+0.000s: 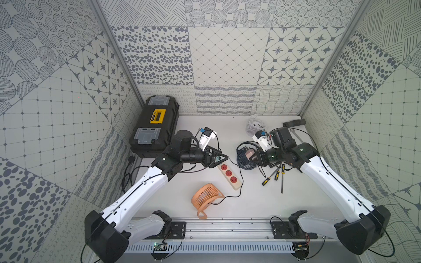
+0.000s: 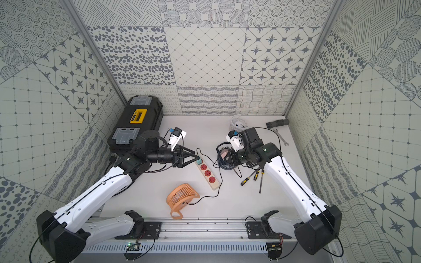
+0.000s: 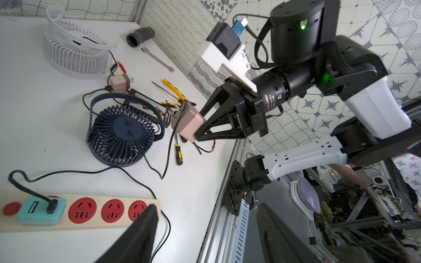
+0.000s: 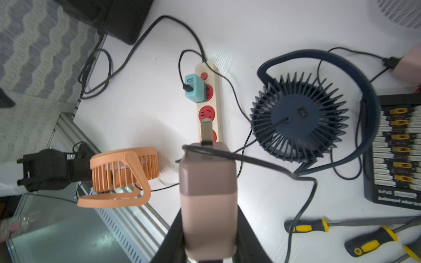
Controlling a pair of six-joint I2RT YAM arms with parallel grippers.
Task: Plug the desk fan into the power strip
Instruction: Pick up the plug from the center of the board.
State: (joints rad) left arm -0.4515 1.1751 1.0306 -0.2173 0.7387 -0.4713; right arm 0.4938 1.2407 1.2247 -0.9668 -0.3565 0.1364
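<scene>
Power strip [image 1: 236,185]: cream bar lying flat on the white surface [image 1: 262,205], set diagonally between the two arms. A small red switch [image 3: 9,209] sits at its far end, followed by a row of round red sockets.
Sockets [image 3: 83,210]: the one next to the switch holds a teal USB adapter [image 3: 41,210] with a black cable [image 3: 49,202] plugged into it. The other three are free.
Desk fan [image 1: 245,160]: dark blue, lying with its back facing up just to the right of the strip and not touching it.
Pink plug adapter [image 4: 208,193]: held off the surface, over the dark blue fan in both top views. A metal prong [image 4: 206,131] sticks out of its front and a black cord [image 4: 250,159] is draped across it.
Right claw [image 3: 199,126]: closed tight on the pink plug adapter, one finger on each side.
Left claw [image 3: 207,209]: jaws partly spread with nothing between them, hovering over the switch end of the strip.
Orange fan [image 1: 206,199]: standing near the front of the surface, close to the strip's near end.
Other items: a black toolbox [image 1: 155,127] at the back left, a white fan [image 1: 254,126] at the back, and screwdrivers [image 1: 277,175] to the right of the dark blue fan.
</scene>
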